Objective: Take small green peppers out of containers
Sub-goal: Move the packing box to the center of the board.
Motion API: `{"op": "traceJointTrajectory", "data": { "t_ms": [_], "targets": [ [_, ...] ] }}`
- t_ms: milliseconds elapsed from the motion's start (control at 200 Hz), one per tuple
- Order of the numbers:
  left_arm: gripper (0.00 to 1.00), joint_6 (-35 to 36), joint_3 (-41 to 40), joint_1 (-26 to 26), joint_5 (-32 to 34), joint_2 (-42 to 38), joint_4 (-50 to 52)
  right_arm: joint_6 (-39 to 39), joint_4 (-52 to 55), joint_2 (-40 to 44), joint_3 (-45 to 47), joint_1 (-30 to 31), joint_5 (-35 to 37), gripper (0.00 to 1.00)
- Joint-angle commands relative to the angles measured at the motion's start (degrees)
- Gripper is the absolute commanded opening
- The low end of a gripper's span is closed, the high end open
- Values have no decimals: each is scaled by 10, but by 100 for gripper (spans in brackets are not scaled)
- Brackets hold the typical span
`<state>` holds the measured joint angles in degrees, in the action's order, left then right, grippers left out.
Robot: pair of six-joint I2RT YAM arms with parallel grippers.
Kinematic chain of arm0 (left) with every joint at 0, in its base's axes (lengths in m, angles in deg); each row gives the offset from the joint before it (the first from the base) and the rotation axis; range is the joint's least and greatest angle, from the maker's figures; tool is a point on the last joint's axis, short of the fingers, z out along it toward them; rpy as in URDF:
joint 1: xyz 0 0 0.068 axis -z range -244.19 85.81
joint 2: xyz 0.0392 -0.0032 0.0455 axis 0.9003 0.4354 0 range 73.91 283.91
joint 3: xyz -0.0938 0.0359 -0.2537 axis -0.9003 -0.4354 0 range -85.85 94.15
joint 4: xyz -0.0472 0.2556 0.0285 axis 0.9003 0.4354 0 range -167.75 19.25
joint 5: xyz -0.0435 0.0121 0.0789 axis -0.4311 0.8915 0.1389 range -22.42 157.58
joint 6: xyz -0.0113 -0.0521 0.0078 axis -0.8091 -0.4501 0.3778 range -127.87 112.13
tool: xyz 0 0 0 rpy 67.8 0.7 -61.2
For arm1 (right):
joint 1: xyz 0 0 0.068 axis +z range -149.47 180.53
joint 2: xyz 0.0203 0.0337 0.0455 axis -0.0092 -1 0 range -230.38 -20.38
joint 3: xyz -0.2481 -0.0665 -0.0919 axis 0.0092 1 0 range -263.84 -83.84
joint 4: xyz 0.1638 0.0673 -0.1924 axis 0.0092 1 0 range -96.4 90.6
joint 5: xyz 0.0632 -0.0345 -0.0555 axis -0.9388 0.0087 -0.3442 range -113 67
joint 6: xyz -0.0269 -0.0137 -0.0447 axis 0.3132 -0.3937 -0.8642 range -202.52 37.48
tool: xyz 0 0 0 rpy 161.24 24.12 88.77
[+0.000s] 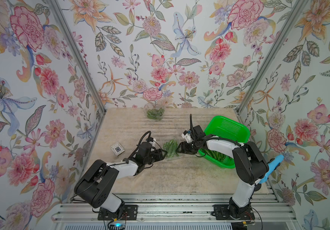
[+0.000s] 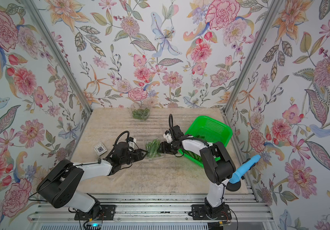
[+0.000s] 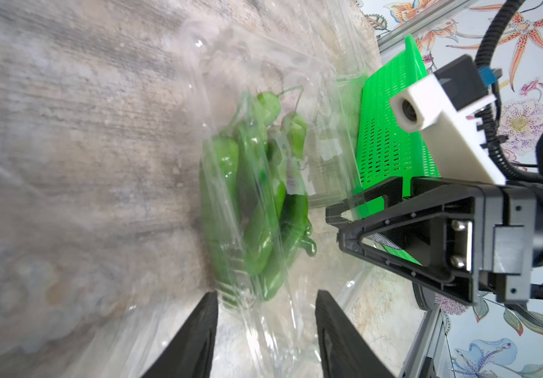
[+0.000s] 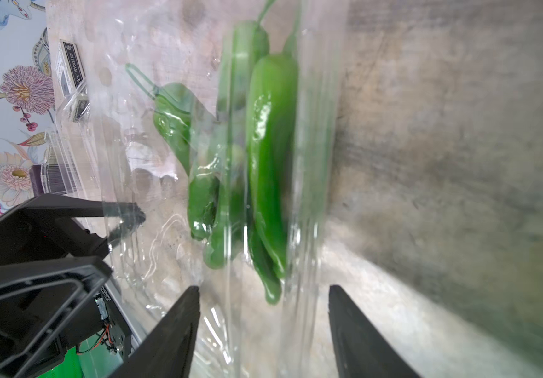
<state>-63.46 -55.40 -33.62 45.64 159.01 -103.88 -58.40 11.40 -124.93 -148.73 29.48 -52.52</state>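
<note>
A clear container (image 1: 171, 157) (image 2: 154, 156) holding several small green peppers (image 1: 170, 147) (image 2: 153, 147) lies mid-table between both arms. My left gripper (image 1: 163, 154) (image 3: 265, 294) is at its left end, open, with loose clear plastic (image 3: 276, 327) between the fingers. My right gripper (image 1: 180, 149) (image 4: 263, 288) is at its right end, also open, with the container wall (image 4: 309, 196) running between its fingers. The peppers (image 3: 257, 196) (image 4: 270, 163) lie just beyond both sets of fingertips. A second filled container (image 1: 155, 114) (image 2: 140, 114) sits at the back.
A bright green perforated basket (image 1: 227, 127) (image 2: 209, 127) stands right of the right gripper with peppers (image 1: 215, 154) inside. A small white box (image 1: 117, 149) (image 2: 99, 149) lies left of the left arm. A blue-handled tool (image 1: 273, 165) sits at the right edge.
</note>
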Motion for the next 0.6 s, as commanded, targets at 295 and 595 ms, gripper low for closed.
{"op": "traceJointTrajectory", "data": {
  "t_ms": [295, 595],
  "targets": [
    [52, 29, -13, -79, 30, -27, 18, -1, 25, -59, -97, -3, 21, 73],
    [49, 53, 58, -93, -19, 89, -17, 17, 28, -103, -150, -4, 22, 74]
  ]
}}
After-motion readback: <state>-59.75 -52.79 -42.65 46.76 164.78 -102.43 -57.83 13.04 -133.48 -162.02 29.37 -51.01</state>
